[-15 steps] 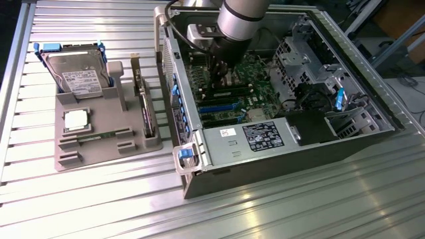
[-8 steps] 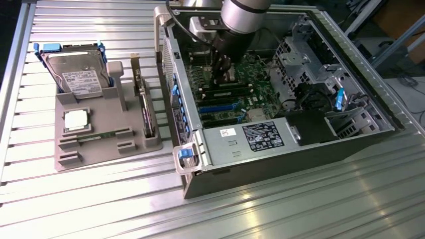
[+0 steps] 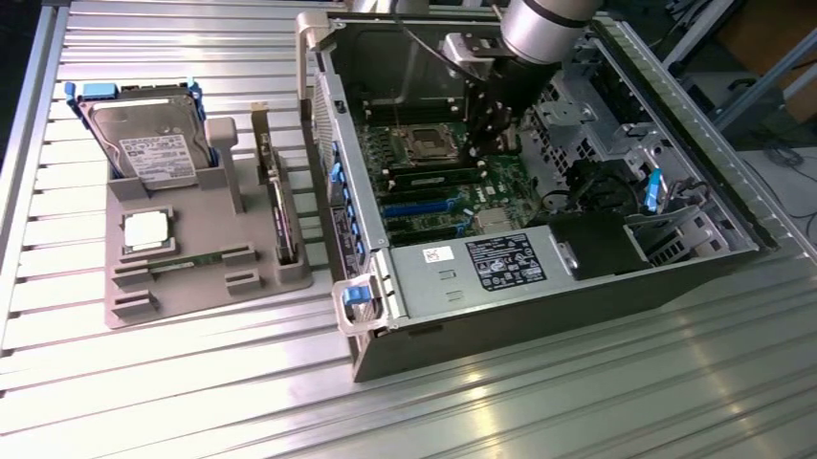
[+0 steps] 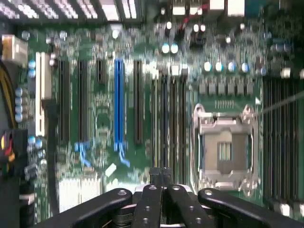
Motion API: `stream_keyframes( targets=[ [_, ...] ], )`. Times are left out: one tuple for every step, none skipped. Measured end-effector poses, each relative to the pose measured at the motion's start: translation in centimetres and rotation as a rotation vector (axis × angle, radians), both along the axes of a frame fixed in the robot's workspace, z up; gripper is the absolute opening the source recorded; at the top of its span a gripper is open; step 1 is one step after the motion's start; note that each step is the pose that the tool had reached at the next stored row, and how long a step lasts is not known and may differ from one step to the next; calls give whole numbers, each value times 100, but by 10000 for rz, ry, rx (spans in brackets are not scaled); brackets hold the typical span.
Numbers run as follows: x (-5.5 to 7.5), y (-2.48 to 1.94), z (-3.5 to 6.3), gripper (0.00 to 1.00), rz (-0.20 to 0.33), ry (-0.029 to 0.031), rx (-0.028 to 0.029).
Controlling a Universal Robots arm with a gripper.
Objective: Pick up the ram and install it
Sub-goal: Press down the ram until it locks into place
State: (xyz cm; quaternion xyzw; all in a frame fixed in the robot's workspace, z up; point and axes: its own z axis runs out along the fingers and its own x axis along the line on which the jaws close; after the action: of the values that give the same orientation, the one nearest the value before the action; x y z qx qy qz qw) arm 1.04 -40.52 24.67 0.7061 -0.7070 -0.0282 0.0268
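Note:
A thin green strip that looks like the ram (image 3: 183, 264) lies in a slot of the grey holder tray (image 3: 153, 306), at the exterior view's left. My gripper (image 3: 485, 153) is far from it, reaching down inside the open computer case (image 3: 383, 325) over the green motherboard (image 3: 504, 182). In the wrist view the gripper (image 4: 160, 175) is shut, its tips pressed together with nothing visible between them. They hover over the dark memory slots (image 4: 171, 123), beside the empty silver processor socket (image 4: 225, 147).
The tray also holds a hard drive (image 3: 153, 143), a square silver processor chip (image 3: 144, 230) and an upright expansion card (image 3: 283, 206). Inside the case are blue card slots (image 3: 422, 206), a power supply box (image 3: 479, 263) and drive cages (image 3: 600, 124). Case walls hem in the arm.

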Motion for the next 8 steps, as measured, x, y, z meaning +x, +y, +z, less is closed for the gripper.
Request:
stream_keyframes(
  targets=[
    [95,0,0,10,0,2,1],
    [164,0,-1,10,-1,3,1],
    [254,0,0,10,0,4,0],
    [340,0,-1,10,-1,5,1],
    [390,0,-1,10,-1,6,1],
    [434,0,-1,10,-2,8,1],
    [500,0,-1,10,0,8,1],
    [536,0,-1,10,-1,9,1]
  ],
)
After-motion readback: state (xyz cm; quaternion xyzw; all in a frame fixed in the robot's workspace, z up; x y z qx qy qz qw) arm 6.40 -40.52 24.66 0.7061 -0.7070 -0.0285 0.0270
